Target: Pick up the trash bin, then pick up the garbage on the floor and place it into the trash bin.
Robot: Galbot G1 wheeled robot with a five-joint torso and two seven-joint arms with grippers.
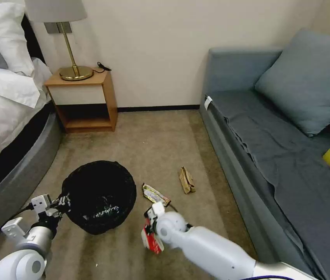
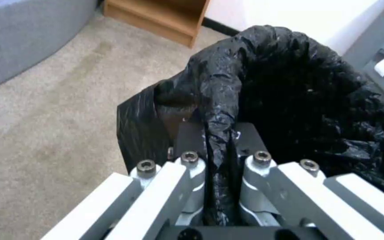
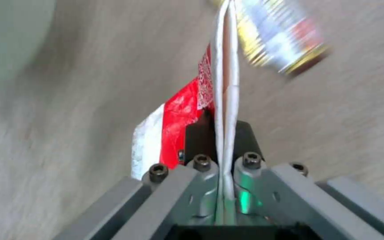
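Two grippers are both closed on something. The left gripper [image 2: 218, 146] has its fingers pinched tight on a fold of the black bag at the rim of the trash bin [image 1: 100, 196], and the bin's mouth spreads out just beyond the fingertips. The right gripper [image 3: 222, 133] has its fingers clamped on the white edge of the red-white wrapper [image 3: 181, 116], which sticks out past and beside the fingers. A foil wrapper [image 1: 156, 194] lies on the carpet [image 1: 157, 144] just beyond those fingertips, with a brown paper piece [image 1: 186, 180] farther off.
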